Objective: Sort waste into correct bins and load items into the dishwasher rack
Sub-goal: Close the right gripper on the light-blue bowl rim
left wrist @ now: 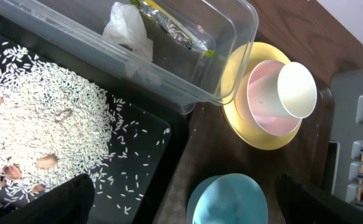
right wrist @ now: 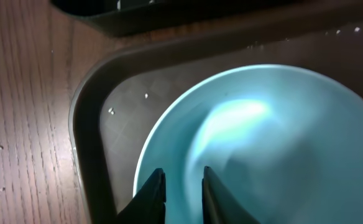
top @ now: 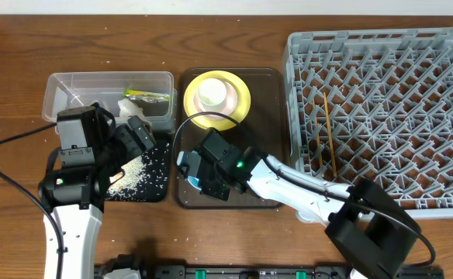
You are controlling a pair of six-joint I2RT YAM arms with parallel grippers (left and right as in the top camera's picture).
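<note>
Bare wood of the counter (top: 17,54) shows at 9 o'clock of the clear tub (top: 63,81), which holds the crumpled tissue (top: 128,105) and the green-and-yellow wrapper (top: 149,96) at its 3 o'clock end. Directly at 6 o'clock of the tub, long edges just beside each other, lies the black tray (top: 158,186), with the rice scraps (top: 133,172) piled toward its 9 o'clock side and scattered toward its right edge. The left gripper (top: 139,133) hangs over the tray's 12 o'clock edge, its fingers (left wrist: 63,199) spread wide.

The black tray's right edge sits just beside the left rim of the brown serving tray (top: 267,116). At this tray's 12 o'clock end the yellow plate (top: 242,99) carries the white cup (top: 211,93); a strip of bare tray shows at the plate's 3 o'clock. In the 7 o'clock corner sits the light blue bowl (top: 186,166), close to the tray's raised rim. The right gripper (right wrist: 180,193) is at the bowl's rim with its fingers (right wrist: 151,196) narrow, a slim gap between them; I cannot tell whether they pinch the rim.

The dishwasher rack (top: 382,46) stands with its left wall just beside the serving tray's right rim. The chopsticks (top: 328,136) lie among the pegs near that wall.
</note>
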